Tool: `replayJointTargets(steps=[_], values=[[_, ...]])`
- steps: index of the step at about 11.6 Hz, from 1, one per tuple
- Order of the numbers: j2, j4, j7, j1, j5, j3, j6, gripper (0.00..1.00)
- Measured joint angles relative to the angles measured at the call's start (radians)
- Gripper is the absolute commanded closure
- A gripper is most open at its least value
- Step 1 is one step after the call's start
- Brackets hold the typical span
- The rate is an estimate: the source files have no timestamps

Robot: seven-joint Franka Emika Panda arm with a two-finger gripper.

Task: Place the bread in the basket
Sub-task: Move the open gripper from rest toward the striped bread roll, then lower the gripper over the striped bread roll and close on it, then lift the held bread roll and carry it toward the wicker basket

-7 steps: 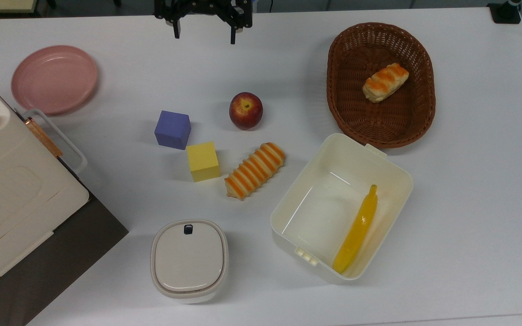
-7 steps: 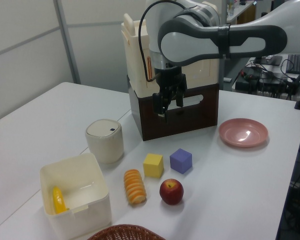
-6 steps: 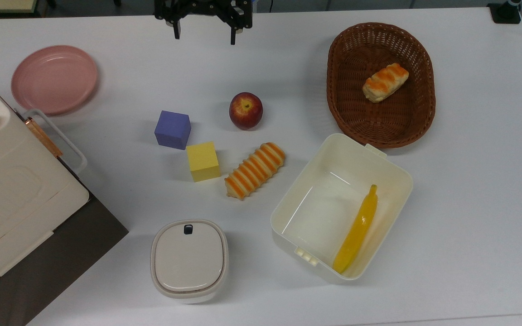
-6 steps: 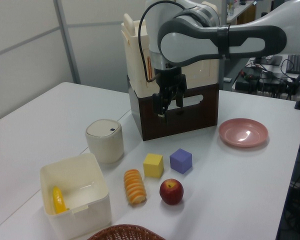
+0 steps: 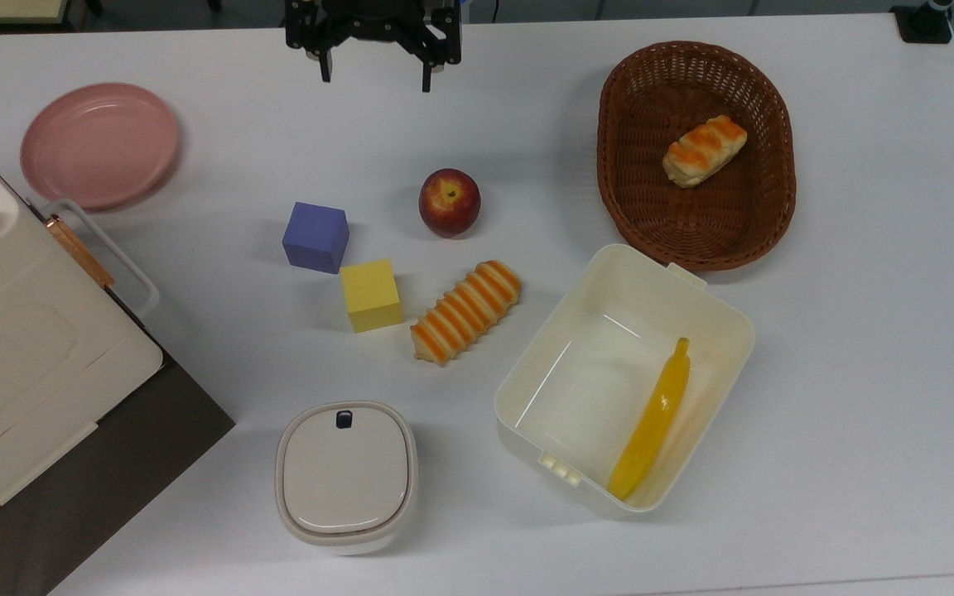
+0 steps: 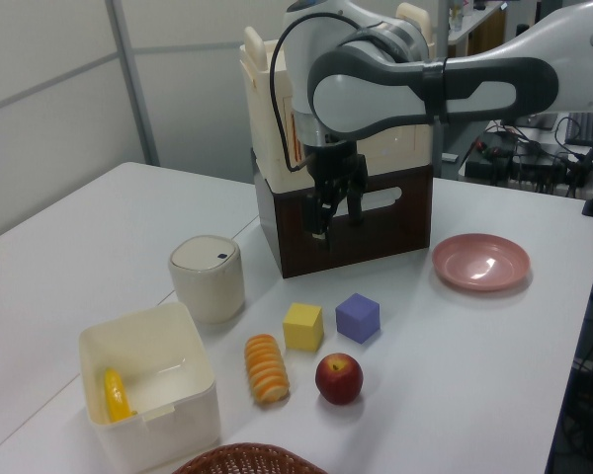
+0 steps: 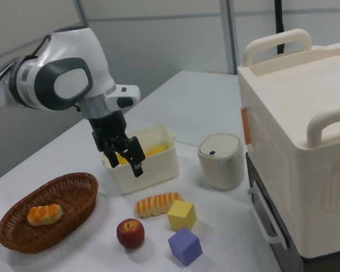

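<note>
In the top view the gripper (image 5: 374, 73) hangs with fingers apart, well away from the bread (image 5: 466, 312), so it should descend squarely across the loaf's narrow width. In the left view the bread (image 6: 265, 367) lies on the tabletop (image 6: 99, 237) beside the yellow cube (image 6: 303, 327). In the right view the bread (image 7: 157, 204) is cream, ridged and orange-striped; the basket (image 7: 73, 187) sits near.

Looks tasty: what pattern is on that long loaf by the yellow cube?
Cream bread with narrow orange stripes; clearest in the top view.
</note>
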Motion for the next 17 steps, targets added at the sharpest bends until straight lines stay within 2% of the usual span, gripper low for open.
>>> replayJointTargets(steps=[4,9,14,17], values=[[0.049,-0.02,0.003,0.0,0.001,0.0,0.086,0.0],[0.171,-0.041,0.161,0.016,0.002,0.002,0.253,0.0],[0.296,-0.085,0.318,0.023,0.002,0.064,0.366,0.0],[0.366,-0.092,0.356,0.025,0.002,0.083,0.471,0.0]])
